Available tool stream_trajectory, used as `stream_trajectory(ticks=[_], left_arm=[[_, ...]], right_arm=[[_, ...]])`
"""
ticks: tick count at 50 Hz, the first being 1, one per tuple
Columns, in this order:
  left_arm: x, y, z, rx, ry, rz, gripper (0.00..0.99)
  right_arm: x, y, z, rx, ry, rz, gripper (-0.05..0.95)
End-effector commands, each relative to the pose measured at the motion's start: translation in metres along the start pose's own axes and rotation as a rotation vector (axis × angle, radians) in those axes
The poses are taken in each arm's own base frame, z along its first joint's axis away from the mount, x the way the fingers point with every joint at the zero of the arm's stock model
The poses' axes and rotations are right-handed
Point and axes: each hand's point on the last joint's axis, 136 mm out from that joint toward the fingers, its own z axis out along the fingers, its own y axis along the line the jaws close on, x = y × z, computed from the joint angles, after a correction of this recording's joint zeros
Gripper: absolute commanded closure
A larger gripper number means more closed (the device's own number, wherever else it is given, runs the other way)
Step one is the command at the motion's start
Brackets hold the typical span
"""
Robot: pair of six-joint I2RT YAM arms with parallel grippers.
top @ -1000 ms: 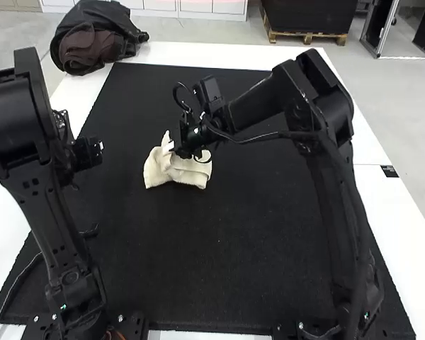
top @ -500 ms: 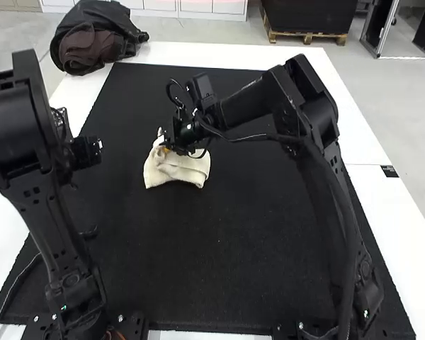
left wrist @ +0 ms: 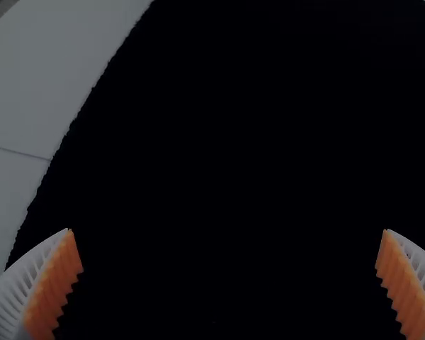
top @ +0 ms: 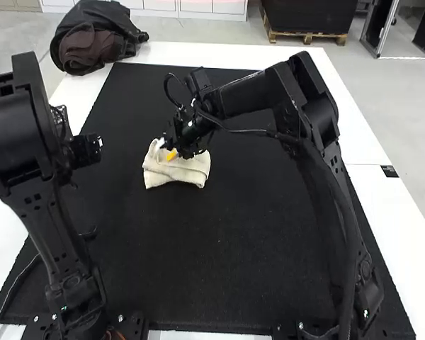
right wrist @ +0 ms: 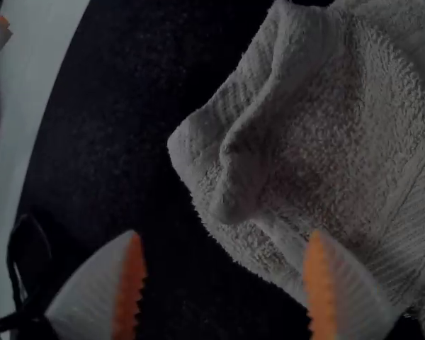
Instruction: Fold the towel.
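Note:
The cream towel (top: pixel 178 172) lies bunched on the black mat, with my right gripper (top: pixel 168 151) just over its far left part. In the right wrist view, my right gripper (right wrist: pixel 223 265) stands open; one finger is over the edge of the towel (right wrist: pixel 326 134), which is rumpled with a raised fold, and the other is over bare mat. My left gripper (top: pixel 92 150) hangs at the left side, away from the towel. In the left wrist view, my left gripper (left wrist: pixel 228 244) is wide open with nothing between its fingers.
The black mat (top: pixel 219 262) stretches across the white table (top: pixel 389 212). A dark bag (top: pixel 95 39) sits at the far left corner. A cable (right wrist: pixel 14 326) hangs near my right gripper.
My right gripper has stayed nearly in place over the towel, whose raised part has flattened and right edge moved slightly in. The left arm has barely moved.

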Motion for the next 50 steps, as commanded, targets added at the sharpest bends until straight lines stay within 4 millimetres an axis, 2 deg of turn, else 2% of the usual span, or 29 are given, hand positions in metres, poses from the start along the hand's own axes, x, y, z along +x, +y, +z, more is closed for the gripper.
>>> stream_trajectory(ticks=[1,7,22,33,50], left_arm=[[-0.007,-0.003,-0.003,0.008,-0.022,0.016,0.026],[-0.007,-0.003,-0.003,0.009,-0.02,0.018,0.026],[-0.005,-0.003,-0.003,0.011,-0.016,0.019,0.026],[-0.005,-0.004,-0.003,0.013,-0.015,0.017,0.026],[0.004,-0.005,-0.005,0.015,-0.002,0.013,0.026]], right_arm=[[-0.032,0.03,-0.039,-0.067,-0.101,-0.094,0.93],[-0.025,0.036,-0.04,-0.11,-0.096,-0.104,0.92],[-0.005,0.025,-0.024,-0.19,-0.124,-0.107,0.92],[-0.004,0.017,-0.014,-0.228,-0.186,-0.144,0.92],[-0.002,-0.006,0.01,-0.248,-0.236,-0.144,0.92]])
